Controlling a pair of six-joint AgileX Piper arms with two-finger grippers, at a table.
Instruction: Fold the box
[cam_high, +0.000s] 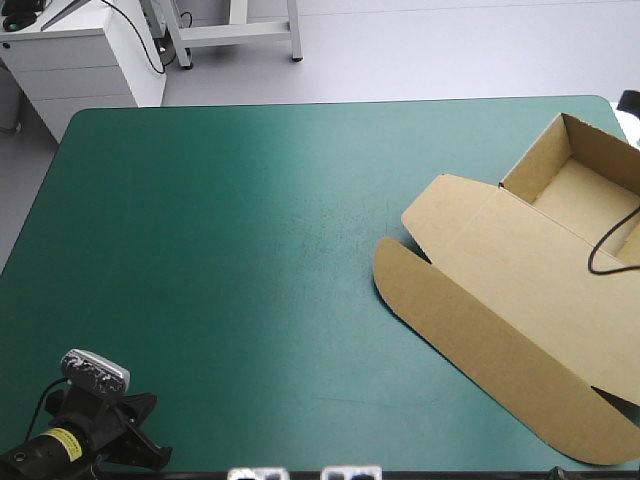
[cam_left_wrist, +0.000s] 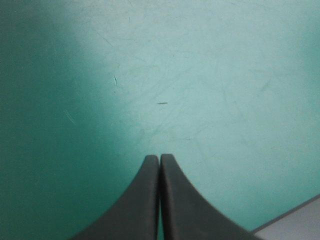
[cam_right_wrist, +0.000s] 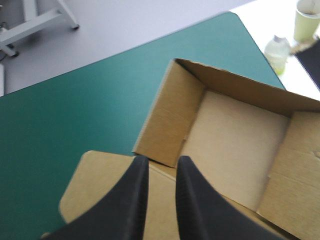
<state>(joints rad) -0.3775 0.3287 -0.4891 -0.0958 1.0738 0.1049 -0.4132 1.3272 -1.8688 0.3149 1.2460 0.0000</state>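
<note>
The box (cam_high: 500, 290) is set on the right part of the bench (cam_high: 230, 250). It is formed as an open tray (cam_high: 585, 195), with its lid (cam_high: 480, 270) laid flat on the teal-green cover (cam_left_wrist: 210, 75). The tray is found at the box's far end. From there the lid is spread toward the bench's near edge, and a long front flap (cam_high: 470, 350) is turned out along its outer side. In the high view the box's right side is cut off, so the tray's right wall and part of the lid are hidden.

The right pincer (cam_right_wrist: 162, 161) is held over the lid, just short of the tray's nearest wall, and is pointed toward the tray. Its black fingers are parted by a narrow gap, through which brown board is seen, and nothing is gripped. The lid is not touched, and this pincer is not caught in the high view.

The left pincer (cam_left_wrist: 159, 157) is pressed fully closed, tip against tip, with nothing held. It is placed over bare cover, well apart from the box.

Beyond the box's far corner, off the bench, a pale cup (cam_right_wrist: 306, 20) and a small bottle (cam_right_wrist: 276, 50) are only dimly made out.
</note>
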